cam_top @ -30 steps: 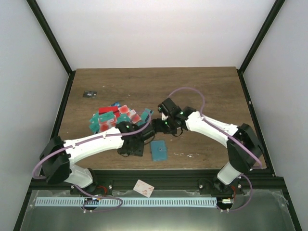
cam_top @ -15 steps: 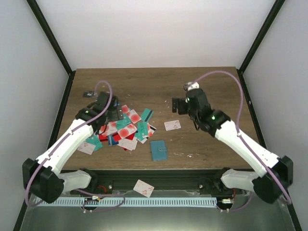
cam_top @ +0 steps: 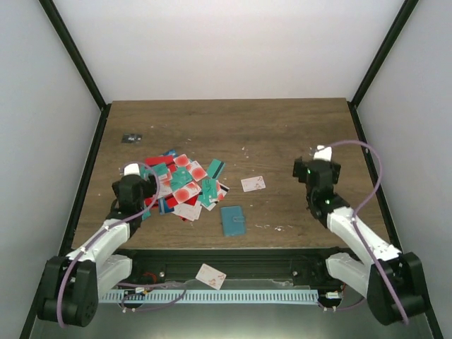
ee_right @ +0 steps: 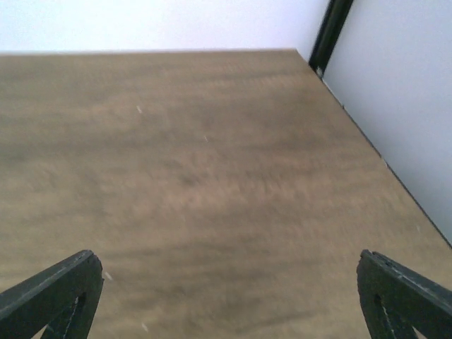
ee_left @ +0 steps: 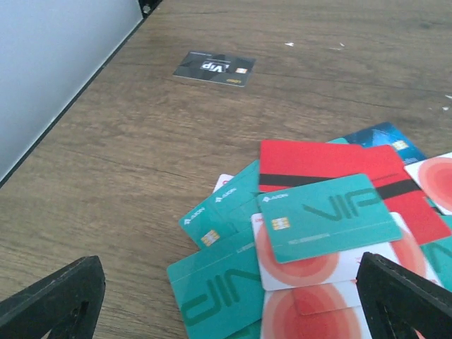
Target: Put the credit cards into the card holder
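The left jaws and the right jaws are both spread wide and hold nothing. The credit cards (cam_top: 185, 182) lie heaped on the desk (cam_top: 282, 134), centre left of the frame. The card holder (cam_top: 232, 220) lies flat just lower right of the heap.

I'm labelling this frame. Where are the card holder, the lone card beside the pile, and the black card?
card holder (cam_top: 232, 220): top view, middle of its teal cover.
lone card (cam_top: 253, 183): top view, its centre.
black card (ee_left: 214, 68): left wrist view, on its lettering.
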Controlling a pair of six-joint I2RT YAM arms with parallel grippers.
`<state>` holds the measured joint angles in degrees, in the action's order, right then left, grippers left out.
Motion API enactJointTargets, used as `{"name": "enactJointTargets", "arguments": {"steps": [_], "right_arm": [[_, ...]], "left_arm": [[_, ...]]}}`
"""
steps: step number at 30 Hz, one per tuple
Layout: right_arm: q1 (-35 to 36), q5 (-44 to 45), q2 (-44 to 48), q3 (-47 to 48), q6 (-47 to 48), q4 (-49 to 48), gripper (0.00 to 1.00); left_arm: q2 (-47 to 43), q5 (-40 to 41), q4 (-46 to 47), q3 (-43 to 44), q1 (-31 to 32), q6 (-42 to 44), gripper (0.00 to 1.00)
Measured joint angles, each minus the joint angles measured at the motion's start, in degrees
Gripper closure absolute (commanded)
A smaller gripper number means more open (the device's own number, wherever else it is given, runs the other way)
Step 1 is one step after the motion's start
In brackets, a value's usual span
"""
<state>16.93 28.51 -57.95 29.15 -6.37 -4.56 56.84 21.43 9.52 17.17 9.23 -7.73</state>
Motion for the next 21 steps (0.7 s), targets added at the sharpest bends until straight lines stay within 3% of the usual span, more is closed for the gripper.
{"name": "enactJointTargets", "arguments": {"steps": [5, 8, 14, 18, 21], "right_arm": [[-4.0, -5.11, 1.44, -17.49, 2.51, -18.27, 0.0], [-4.74, -7.39, -2.29, -22.21, 2.78, -27.96, 0.0], [-7.61, -14.21, -18.34, -19.47, 4.46, -47.71, 0.0], [-11.61, -21.59, -28.02, -15.43, 5.2, -56.65, 0.0], [-15.13, -26.29, -30.32, -15.34, 4.85, -60.48, 0.0]], "left_arm": [[4.09, -1.25, 14.29, -5.99, -4.0, 1.64, 0.0], [9.22, -3.37, 22.03, -5.64, -6.05, 2.49, 0.0], [21.27, -9.53, 37.59, -2.12, -9.05, 4.33, 0.0], [29.05, -13.29, 48.28, -1.31, -9.86, 6.03, 0.0], [32.7, -15.96, 50.88, -1.33, -10.01, 6.95, 0.0]]}}
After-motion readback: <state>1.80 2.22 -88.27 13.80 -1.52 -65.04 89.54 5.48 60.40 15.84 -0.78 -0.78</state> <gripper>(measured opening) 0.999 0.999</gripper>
